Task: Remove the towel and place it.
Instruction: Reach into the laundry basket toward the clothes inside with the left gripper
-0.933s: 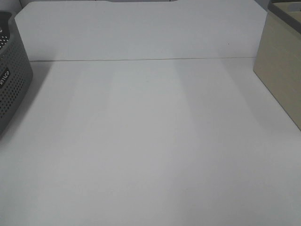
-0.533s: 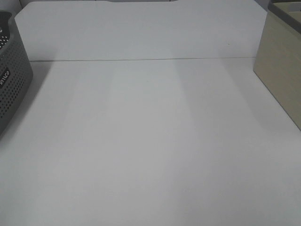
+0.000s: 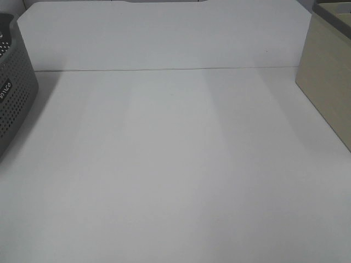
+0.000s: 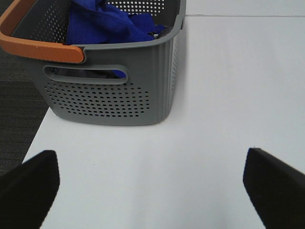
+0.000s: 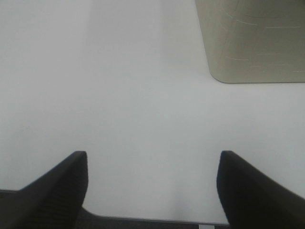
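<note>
The deep-blue towel point(image 4: 102, 24) lies crumpled inside the grey perforated basket point(image 4: 109, 98), which has an orange handle point(image 4: 40, 47). In the left wrist view my left gripper point(image 4: 150, 183) is open and empty, above the white table and short of the basket. The basket's side shows at the left edge of the exterior high view point(image 3: 13, 87); the towel is hidden there. My right gripper point(image 5: 152, 191) is open and empty over the table's near edge. Neither gripper shows in the exterior high view.
A beige box point(image 3: 328, 82) stands at the right of the white table point(image 3: 175, 164); it also shows in the right wrist view point(image 5: 252, 40). Dark floor point(image 4: 19, 114) lies beyond the table's edge beside the basket.
</note>
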You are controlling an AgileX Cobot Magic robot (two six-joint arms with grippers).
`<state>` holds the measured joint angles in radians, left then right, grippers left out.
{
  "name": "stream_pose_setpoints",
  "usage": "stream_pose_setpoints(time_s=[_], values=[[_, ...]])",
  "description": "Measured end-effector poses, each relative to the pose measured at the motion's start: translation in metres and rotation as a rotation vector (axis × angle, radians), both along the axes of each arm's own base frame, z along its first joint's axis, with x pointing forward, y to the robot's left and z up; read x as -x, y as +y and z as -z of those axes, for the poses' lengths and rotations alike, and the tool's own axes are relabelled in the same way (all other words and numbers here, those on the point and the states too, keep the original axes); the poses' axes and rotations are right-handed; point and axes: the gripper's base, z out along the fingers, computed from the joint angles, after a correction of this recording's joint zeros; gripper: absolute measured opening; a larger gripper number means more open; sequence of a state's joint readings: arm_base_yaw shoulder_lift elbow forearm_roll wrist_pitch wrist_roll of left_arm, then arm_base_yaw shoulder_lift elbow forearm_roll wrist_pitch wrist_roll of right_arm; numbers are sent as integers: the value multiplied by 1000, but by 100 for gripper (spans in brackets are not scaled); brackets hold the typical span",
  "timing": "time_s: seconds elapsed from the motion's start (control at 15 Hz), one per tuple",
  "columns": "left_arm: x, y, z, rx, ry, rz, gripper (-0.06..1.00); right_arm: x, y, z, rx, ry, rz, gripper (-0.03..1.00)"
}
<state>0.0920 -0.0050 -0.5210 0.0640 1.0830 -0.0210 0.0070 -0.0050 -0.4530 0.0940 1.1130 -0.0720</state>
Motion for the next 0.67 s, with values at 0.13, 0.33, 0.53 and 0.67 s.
stream_pose_setpoints(time_s=[0.13,0.33,0.53,0.67], values=[[0,0,0,0,0,0,99,0,0,0,0,0,0,71],[0,0,0,0,0,0,99,0,0,0,0,0,0,71],[0,0,0,0,0,0,99,0,0,0,0,0,0,71],[0,0,0,0,0,0,99,0,0,0,0,0,0,71]])
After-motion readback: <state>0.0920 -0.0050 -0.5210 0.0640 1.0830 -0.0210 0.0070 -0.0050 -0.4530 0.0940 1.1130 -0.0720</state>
